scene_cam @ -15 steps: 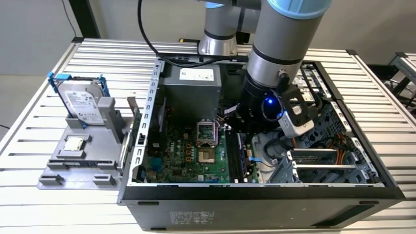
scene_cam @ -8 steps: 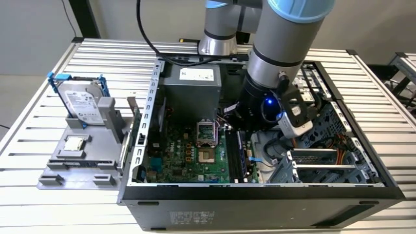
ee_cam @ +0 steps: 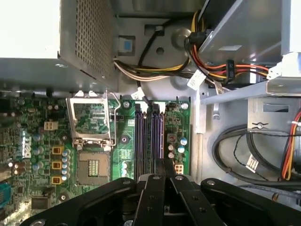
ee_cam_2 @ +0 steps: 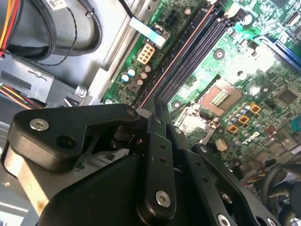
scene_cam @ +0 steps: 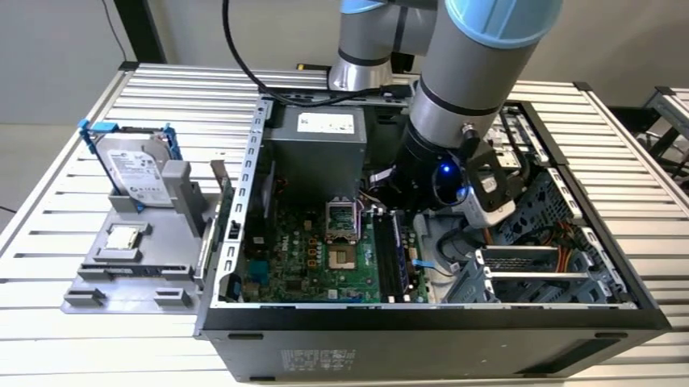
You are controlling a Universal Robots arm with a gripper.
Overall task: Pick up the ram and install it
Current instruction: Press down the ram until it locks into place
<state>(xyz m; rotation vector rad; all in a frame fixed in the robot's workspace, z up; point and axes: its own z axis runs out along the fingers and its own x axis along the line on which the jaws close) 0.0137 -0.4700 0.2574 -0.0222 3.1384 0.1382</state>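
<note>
Alignment counts here, I judge: past the hard drive [scene_cam: 138, 173] standing at the exterior view's left above the counter [scene_cam: 64, 355], the ram has to meet the memory slots [ee_cam: 149, 141] on the motherboard [scene_cam: 312, 258] square, notch matched, with even pressure along its length. In the first wrist view the end effector [ee_cam: 167, 178] has its fingers drawn together, apparently to press down the thin dark ram [ee_cam: 166, 165], standing edge-on in one of those slots.

Wrist views close over motherboard [ee_cam: 37, 155]; exterior high.
</note>
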